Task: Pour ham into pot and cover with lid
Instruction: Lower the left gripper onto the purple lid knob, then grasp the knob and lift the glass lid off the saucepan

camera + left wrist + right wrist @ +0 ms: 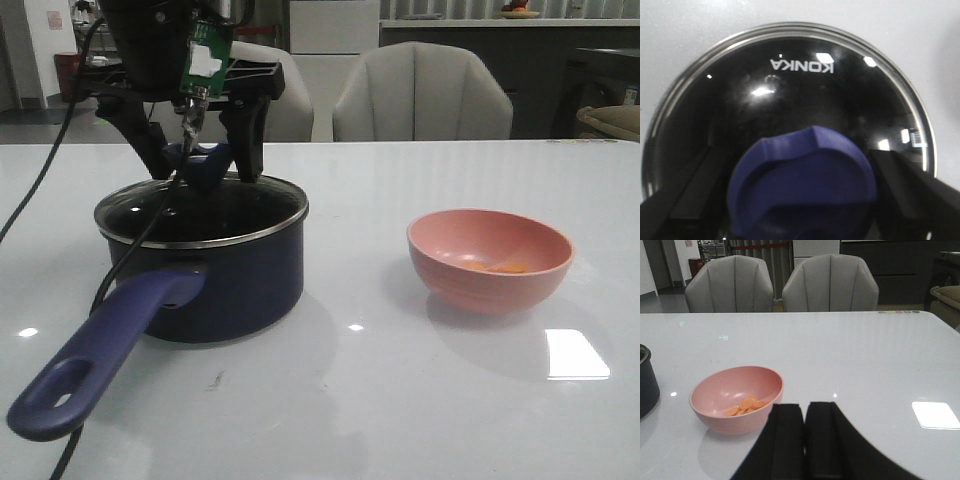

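The dark navy pot (pixel 235 290) stands at the left of the table, its long blue-purple handle (pixel 100 350) pointing at me. The glass lid (pixel 800 85) with its silver rim lies on the pot. My left gripper (pixel 203 160) is above it, with its fingers (pixel 910 190) closed against both sides of the lid's blue knob (pixel 800 185). The ham (pixel 746 406), a few orange slices, lies in the pink bowl (pixel 490 262) at the right. My right gripper (pixel 805 412) is shut and empty, low over the table near the bowl (pixel 735 400). It is out of the front view.
The white table (pixel 380 400) carries only the pot and the bowl, about a bowl's width apart. Two grey chairs (pixel 420 95) stand behind its far edge. A black cable (pixel 130 260) hangs from the left arm over the pot's front.
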